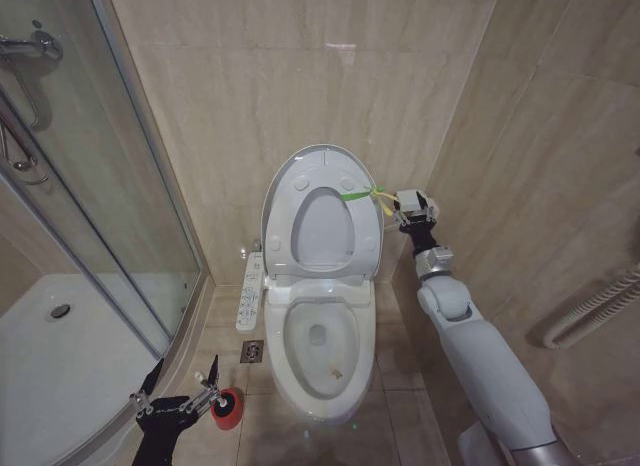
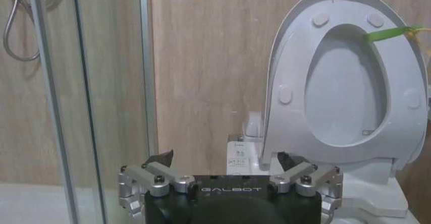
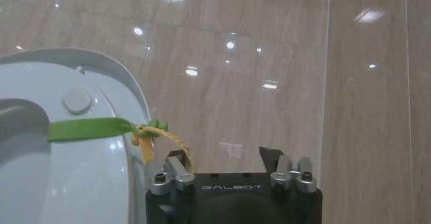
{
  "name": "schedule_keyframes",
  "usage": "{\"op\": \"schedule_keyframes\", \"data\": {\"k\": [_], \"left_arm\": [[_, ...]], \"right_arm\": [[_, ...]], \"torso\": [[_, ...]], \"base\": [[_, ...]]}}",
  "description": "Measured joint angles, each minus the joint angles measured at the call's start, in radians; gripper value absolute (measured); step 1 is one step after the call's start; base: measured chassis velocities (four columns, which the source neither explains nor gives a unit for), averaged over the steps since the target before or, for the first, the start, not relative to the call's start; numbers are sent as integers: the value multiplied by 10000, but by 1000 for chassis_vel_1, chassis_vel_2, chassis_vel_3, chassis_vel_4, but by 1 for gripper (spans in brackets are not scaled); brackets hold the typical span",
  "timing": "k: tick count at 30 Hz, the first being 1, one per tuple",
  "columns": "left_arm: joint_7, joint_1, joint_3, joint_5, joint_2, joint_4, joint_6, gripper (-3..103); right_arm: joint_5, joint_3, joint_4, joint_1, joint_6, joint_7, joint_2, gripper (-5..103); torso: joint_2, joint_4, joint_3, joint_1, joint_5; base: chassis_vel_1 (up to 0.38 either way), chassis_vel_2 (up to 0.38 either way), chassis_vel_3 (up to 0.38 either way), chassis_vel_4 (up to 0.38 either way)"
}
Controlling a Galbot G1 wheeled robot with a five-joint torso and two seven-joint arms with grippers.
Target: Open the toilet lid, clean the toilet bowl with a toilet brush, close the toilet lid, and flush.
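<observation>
The toilet lid [image 1: 322, 176] stands upright against the back wall, with the ring seat raised against it, so the toilet bowl [image 1: 320, 358] lies uncovered. A green-and-yellow tag [image 1: 362, 194] hangs from the lid's right edge. My right gripper [image 1: 392, 202] is open just right of that edge, and the tag's yellow loop [image 3: 149, 139] lies beside one finger [image 3: 176, 164]. My left gripper [image 1: 184, 368] is open low at the left, close to the round red holder [image 1: 228, 409] of the toilet brush on the floor. I cannot make out the brush handle. In the left wrist view the gripper [image 2: 225, 159] faces the wall left of the raised lid [image 2: 296, 47].
A curved glass shower enclosure [image 1: 120, 216] with a white tray [image 1: 60, 356] fills the left side. A white control panel [image 1: 251, 291] sits on the bowl's left, with a floor drain [image 1: 252, 352] below it. Tiled walls close in behind and on the right, where a hose [image 1: 590, 316] hangs.
</observation>
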Motion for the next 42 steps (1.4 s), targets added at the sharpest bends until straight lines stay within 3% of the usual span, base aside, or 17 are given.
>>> {"op": "schedule_keyframes", "data": {"k": [5,6,13,14,23,30,42], "left_arm": [[0,0,0,0,0,0,0,100],[0,0,0,0,0,0,0,100],[0,0,0,0,0,0,0,100],[0,-1,0,0,0,0,0,100],[0,-1,0,0,0,0,0,100],[0,0,0,0,0,0,0,100],[0,0,0,0,0,1,0,100]], "right_arm": [[434,107,620,-533,-88,-396,-174,66],[548,155,773,-745,-77,-585,-213,93],[626,237,1459,-1623,191,-770,-263,93],[626,253,1598,-1770,228,-767,-266,100],[611,563,3414,-2856,-531,-293,-285,100],[-72,1015,4479,-4286,-1432,50,46,100],[-575,1361,4656,-6260,-1181,165,905,100]], "torso": [[0,-1,0,0,-1],[0,-1,0,0,-1],[0,0,0,0,1],[0,1,0,0,-1],[1,0,-1,-1,-2],[1,0,0,0,-1],[1,1,0,0,-1]], "base": [[0,0,0,0],[0,0,0,0],[0,0,0,0],[0,0,0,0],[0,0,0,0],[0,0,0,0],[0,0,0,0]]}}
